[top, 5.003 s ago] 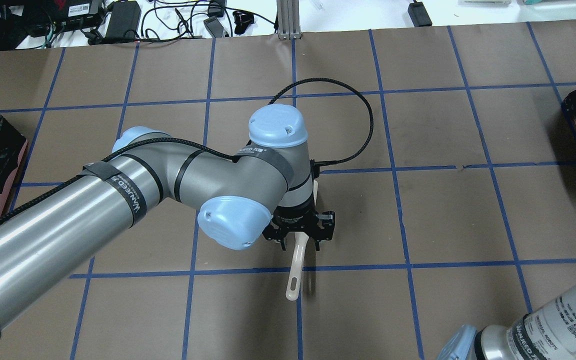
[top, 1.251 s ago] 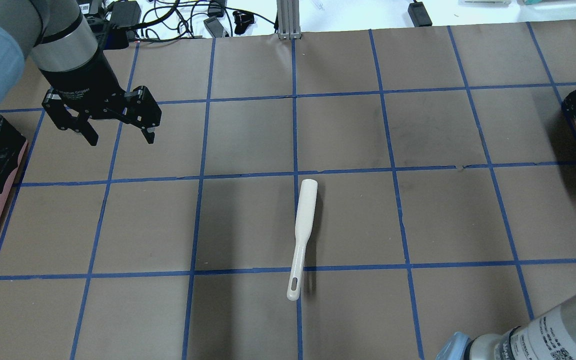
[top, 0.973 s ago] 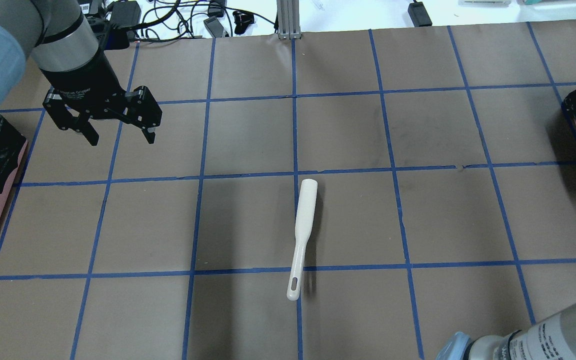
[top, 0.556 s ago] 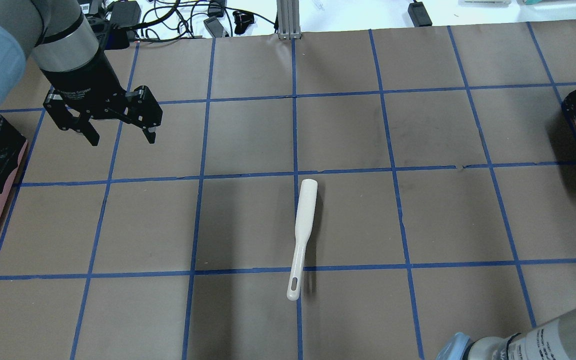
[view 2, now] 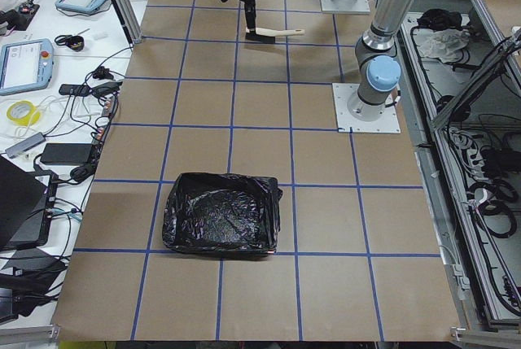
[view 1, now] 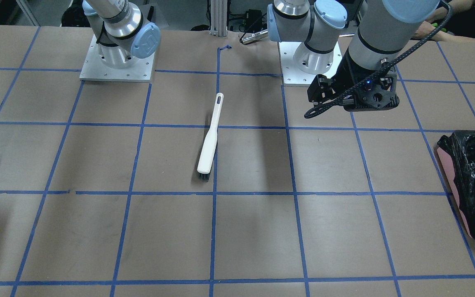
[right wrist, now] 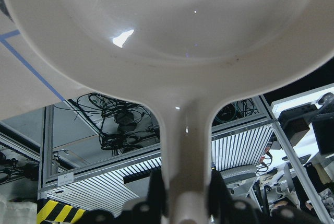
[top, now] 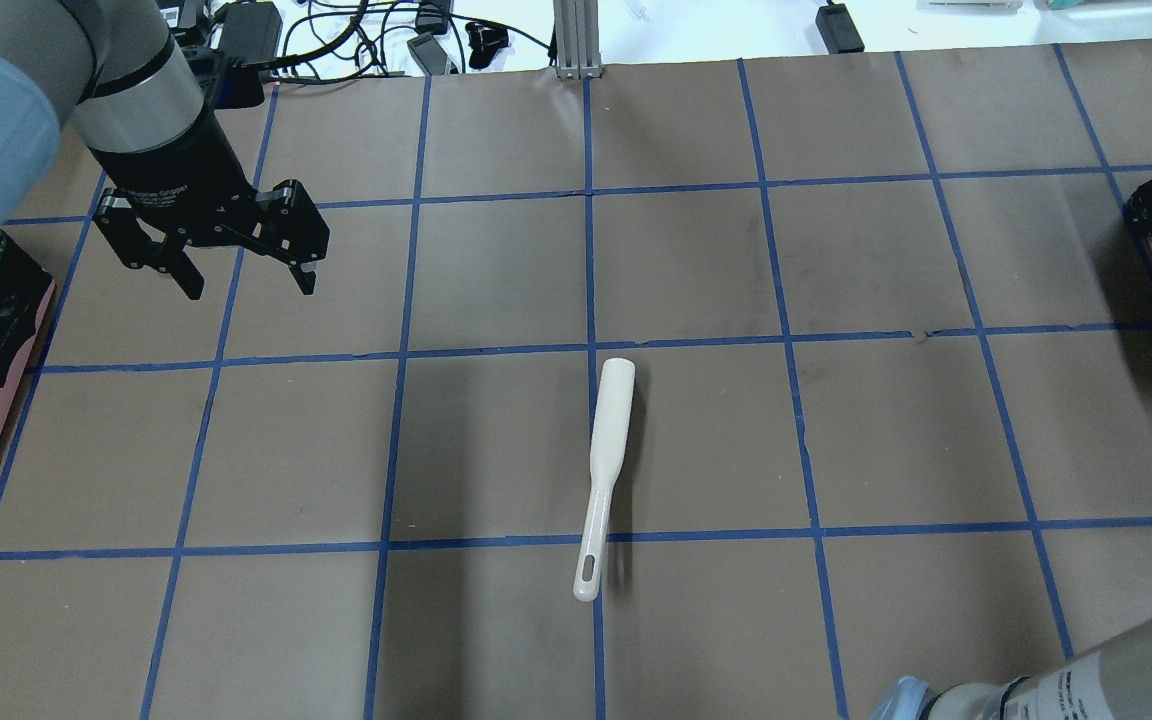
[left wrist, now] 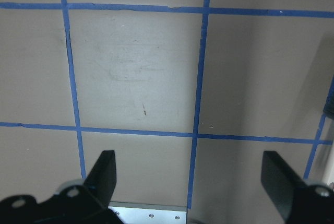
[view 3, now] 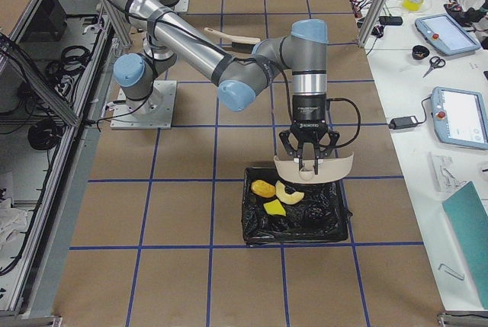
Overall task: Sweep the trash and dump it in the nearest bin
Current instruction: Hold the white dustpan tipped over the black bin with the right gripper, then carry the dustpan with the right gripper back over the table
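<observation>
At the counter's [top: 696,260] right end the trash [view 3: 264,188] lies inside the black-lined bin [view 3: 324,224], on its robot side; just above the bin's rim the right end effector [view 3: 307,169] is pinching the handle of the white dustpan [view 3: 337,168]. The brush [top: 600,478] lies flat at mid-counter. Toward the left end the left end effector [top: 250,289] hangs above the counter, fingers [left wrist: 103,174] spread wide.

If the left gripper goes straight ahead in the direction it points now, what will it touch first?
Most likely the bare table. The left gripper points downward, open, and its wrist view shows only brown paper and blue tape lines ahead. The brush lies well to the side.
</observation>
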